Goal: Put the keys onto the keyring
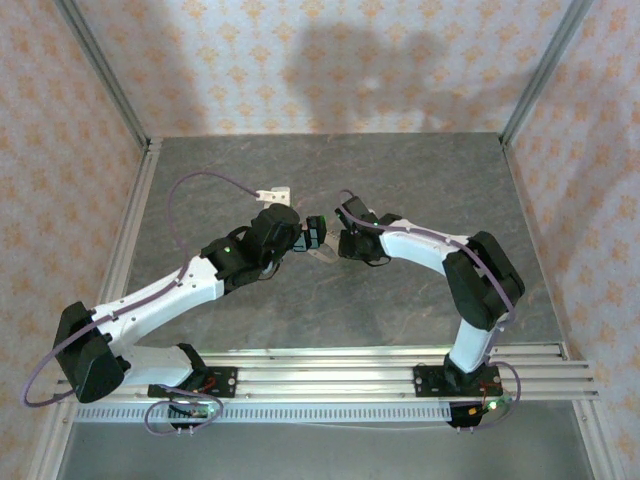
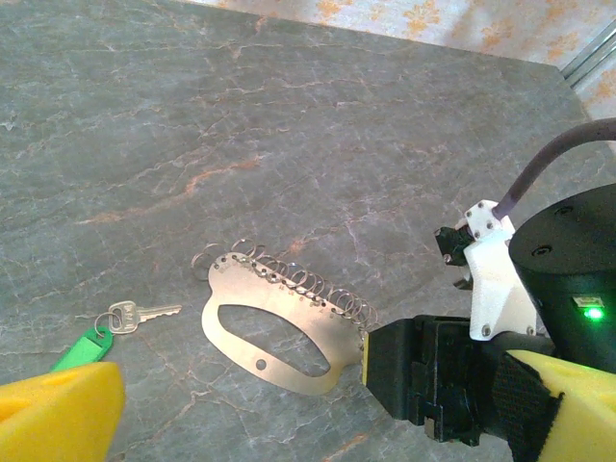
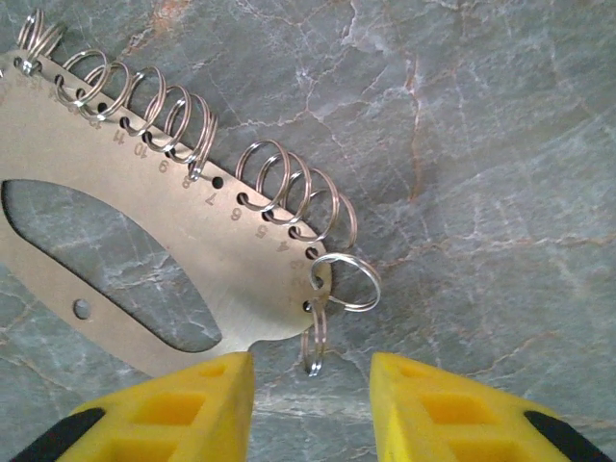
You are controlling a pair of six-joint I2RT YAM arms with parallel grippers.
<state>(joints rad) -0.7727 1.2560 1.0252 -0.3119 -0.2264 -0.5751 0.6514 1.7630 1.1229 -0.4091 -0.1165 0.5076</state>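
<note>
The keyring (image 2: 289, 318) is a flat oval metal plate lying on the table, with a row of wire split rings (image 3: 289, 188) along its numbered edge. The key (image 2: 144, 314) lies left of the plate, silvery, joined to a green plastic tag (image 2: 82, 348). My left gripper (image 2: 308, 428) hangs open above and to the left of the plate, its yellow fingertips (image 2: 58, 414) wide apart. My right gripper (image 3: 310, 399) is open at the plate's right end. One split ring (image 3: 314, 346) stands on edge just ahead of the gap, touching neither pad.
Both arms meet over the middle of the grey marbled table (image 1: 400, 180). A white clip on the left arm's cable (image 1: 272, 192) sits behind them. Aluminium posts and patterned walls close in the sides and back.
</note>
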